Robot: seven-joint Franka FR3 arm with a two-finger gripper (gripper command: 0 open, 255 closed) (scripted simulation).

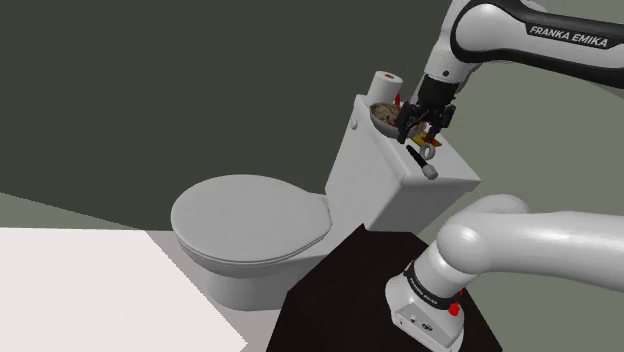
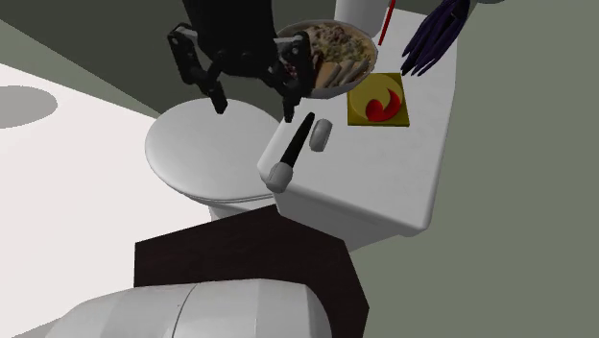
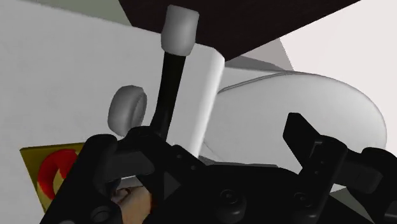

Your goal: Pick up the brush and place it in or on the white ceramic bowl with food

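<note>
- A white toilet's tank lid point(image 2: 384, 173) carried everything for the task, so the arm reached over it from the stand.
- The brush point(image 2: 295, 146), a black handle with a pale grey end, lay flat along the lid's edge on the seat side. Its pale end reached the lid's corner nearest the stand.
- The bowl point(image 2: 373, 50), heaped with brown food, sat further along that same edge, just beyond the handle's dark end. The carry would likely be short.
- A grey round knob point(image 2: 320, 137) sat just beside the handle, and a yellow card with a red mark point(image 2: 379, 101) lay nearer the middle of the lid.
- The black gripper point(image 2: 252, 108) hung above the dark end of the handle, beside the bowl, apparently lined up for a descent.
- Its fingers point(image 3: 305, 143) were spread wide and held nothing.
- In the wrist view the handle ran close by one finger rather than midway between them. Whether it touched that finger could not be told.
- The brush was not yet lifted.
</note>
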